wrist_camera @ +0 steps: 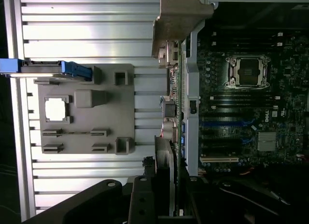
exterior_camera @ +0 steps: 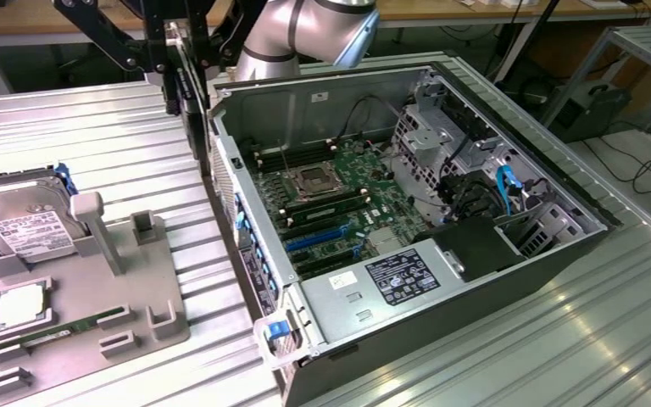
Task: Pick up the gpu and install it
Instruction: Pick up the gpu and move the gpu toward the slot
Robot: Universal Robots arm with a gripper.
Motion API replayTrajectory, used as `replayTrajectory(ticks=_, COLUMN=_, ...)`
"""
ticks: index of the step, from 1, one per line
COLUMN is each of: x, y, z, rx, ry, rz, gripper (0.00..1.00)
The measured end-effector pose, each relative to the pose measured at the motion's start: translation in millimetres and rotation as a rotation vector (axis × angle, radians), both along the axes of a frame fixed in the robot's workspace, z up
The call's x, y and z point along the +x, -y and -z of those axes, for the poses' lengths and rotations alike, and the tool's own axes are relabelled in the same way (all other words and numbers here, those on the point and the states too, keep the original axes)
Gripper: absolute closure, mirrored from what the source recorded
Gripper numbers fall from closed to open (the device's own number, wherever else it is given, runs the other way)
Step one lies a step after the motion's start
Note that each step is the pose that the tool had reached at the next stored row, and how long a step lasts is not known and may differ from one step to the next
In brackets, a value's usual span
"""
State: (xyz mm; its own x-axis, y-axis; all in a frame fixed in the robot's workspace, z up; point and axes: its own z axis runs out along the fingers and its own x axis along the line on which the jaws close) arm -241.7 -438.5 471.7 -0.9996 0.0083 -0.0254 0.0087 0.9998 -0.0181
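The gpu point(exterior_camera: 197, 110) hangs edge-on under my gripper point(exterior_camera: 184, 51), which is shut on it, high above the table at the back. It sits over the outer wall of the open computer case point(exterior_camera: 563, 246), on the exterior view's left side of the case. In the wrist view the gpu point(wrist_camera: 171, 103) is a thin strip with its silver end bracket point(wrist_camera: 181, 16) pointing away from me. My black fingers point(wrist_camera: 142, 202) clamp it, and my gripper point(wrist_camera: 169, 204) is right at the card. The motherboard point(wrist_camera: 241, 103) lies to one side of the card, with its blue slots point(wrist_camera: 227, 122) showing.
A grey parts tray point(exterior_camera: 133, 280) lies at the exterior view's left, holding a hard drive point(exterior_camera: 20, 220), a square processor point(exterior_camera: 20, 307) and a memory stick point(exterior_camera: 60, 332). Inside the case are the processor socket point(exterior_camera: 308, 180), the power supply point(exterior_camera: 399, 275) and cables point(exterior_camera: 507, 191).
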Motion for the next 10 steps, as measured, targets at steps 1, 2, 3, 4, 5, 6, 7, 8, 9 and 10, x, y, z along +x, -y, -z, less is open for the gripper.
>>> replayTrajectory(ticks=1, x=0.9, y=0.0, z=0.0, rx=0.0001, ry=0.0001, rz=0.000, gripper=0.72)
replayTrajectory(ticks=2, x=1.8, y=0.0, z=0.0, rx=0.0001, ry=0.0000, rz=0.000, gripper=0.72)
replayTrajectory(ticks=3, x=2.7, y=0.0, z=0.0, rx=0.0001, ry=0.0001, rz=0.000, gripper=0.72)
replayTrajectory(ticks=4, x=3.9, y=0.0, z=0.1, rx=0.0001, ry=0.0001, rz=0.000, gripper=0.72)
replayTrajectory(ticks=5, x=4.8, y=0.0, z=0.0, rx=0.0001, ry=0.0000, rz=0.000, gripper=0.72)
replayTrajectory(ticks=6, x=5.8, y=0.0, z=0.1, rx=0.0001, ry=0.0001, rz=0.000, gripper=0.72)
replayTrajectory(ticks=7, x=6.9, y=0.0, z=0.0, rx=0.0000, ry=0.0000, rz=0.000, gripper=0.72)
replayTrajectory(ticks=8, x=7.7, y=0.0, z=0.0, rx=0.0001, ry=0.0001, rz=0.000, gripper=0.72)
replayTrajectory(ticks=9, x=8.7, y=0.0, z=0.0, rx=0.0001, ry=0.0001, rz=0.000, gripper=0.72)
replayTrajectory(ticks=10, x=9.6, y=0.0, z=0.0, rx=0.0001, ry=0.0000, rz=0.000, gripper=0.72)
